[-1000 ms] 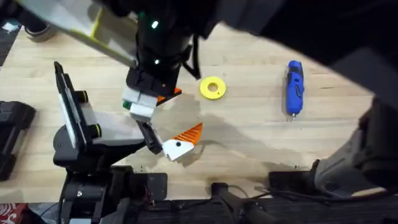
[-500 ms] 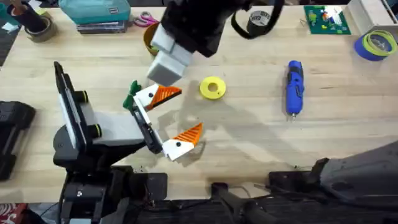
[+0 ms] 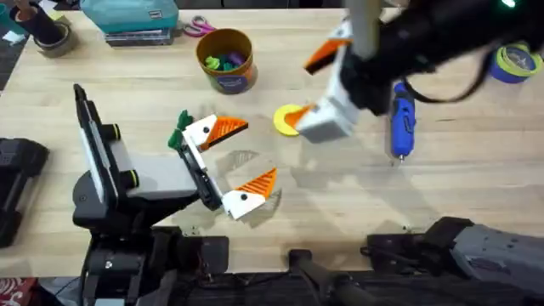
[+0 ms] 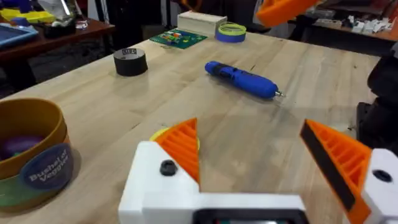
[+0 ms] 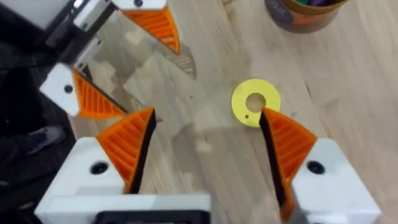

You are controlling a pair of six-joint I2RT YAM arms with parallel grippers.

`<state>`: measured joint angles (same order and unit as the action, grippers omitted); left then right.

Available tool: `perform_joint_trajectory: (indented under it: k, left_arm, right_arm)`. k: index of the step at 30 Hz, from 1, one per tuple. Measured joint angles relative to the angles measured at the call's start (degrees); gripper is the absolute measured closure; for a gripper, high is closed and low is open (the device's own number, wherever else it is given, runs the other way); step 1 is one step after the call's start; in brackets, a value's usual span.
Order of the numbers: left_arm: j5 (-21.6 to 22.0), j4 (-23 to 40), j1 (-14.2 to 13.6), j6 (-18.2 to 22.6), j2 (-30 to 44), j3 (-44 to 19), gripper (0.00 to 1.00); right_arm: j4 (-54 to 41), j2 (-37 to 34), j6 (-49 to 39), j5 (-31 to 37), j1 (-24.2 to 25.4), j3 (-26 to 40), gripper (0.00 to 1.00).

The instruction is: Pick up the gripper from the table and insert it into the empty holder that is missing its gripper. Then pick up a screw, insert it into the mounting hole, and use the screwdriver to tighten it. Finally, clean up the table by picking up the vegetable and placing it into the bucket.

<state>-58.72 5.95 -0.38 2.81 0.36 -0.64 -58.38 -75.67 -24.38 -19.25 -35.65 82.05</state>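
My left gripper (image 3: pixel 252 153) rests low over the table (image 3: pixel 357 195), open, and both its white mounts carry orange ribbed tips (image 4: pixel 181 148). The dark green vegetable (image 3: pixel 178 133) lies against its far finger. My right gripper (image 3: pixel 308 92) hangs raised and open above the yellow ring (image 5: pixel 255 102), with nothing between its orange pads (image 5: pixel 132 148). The blue screwdriver (image 3: pixel 401 119) lies to the right of it, also seen from the left wrist as the screwdriver (image 4: pixel 242 78). The ochre bucket (image 3: pixel 228 59) stands at the back with colourful bits inside. A loose gripper piece, an empty holder and a screw are out of view.
A black tape roll (image 4: pixel 130 62) sits at the back, right of centre, and a blue tape roll (image 3: pixel 515 61) at the far right edge. A teal box (image 3: pixel 132 15) and another tape roll (image 3: pixel 53 38) are at the back left. Bare wood lies between the left gripper and the screwdriver.
The right arm has swung from over the left gripper and bucket to the right, now above the yellow ring. The left gripper and the vegetable have stayed put.
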Motion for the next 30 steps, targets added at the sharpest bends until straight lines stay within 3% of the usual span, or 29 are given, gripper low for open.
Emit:
perform_joint_trajectory:
  k: [8, 12, 22, 30]
  left_arm:
    - [0.0, 0.0, -0.02, 0.0, 0.0, 0.0, 0.014]
    - [0.01, 0.0, 0.0, 0.0, 0.0, 0.0, 0.015]
    - [0.0, -0.02, 0.0, 0.0, 0.0, 0.0, 0.015]
    - [0.02, -0.02, -0.02, 0.0, 0.0, 0.0, 0.016]
  right_arm:
    - [0.99, 8.09, -12.43, -8.86, 9.24, -13.4, 0.004]
    - [-0.18, 8.68, -16.53, -12.84, 12.95, -15.55, 0.004]
    - [0.15, 8.69, -19.7, -15.81, 13.46, -15.62, 0.004]
    - [0.5, 8.69, -19.47, -14.37, 13.55, -15.64, 0.004]
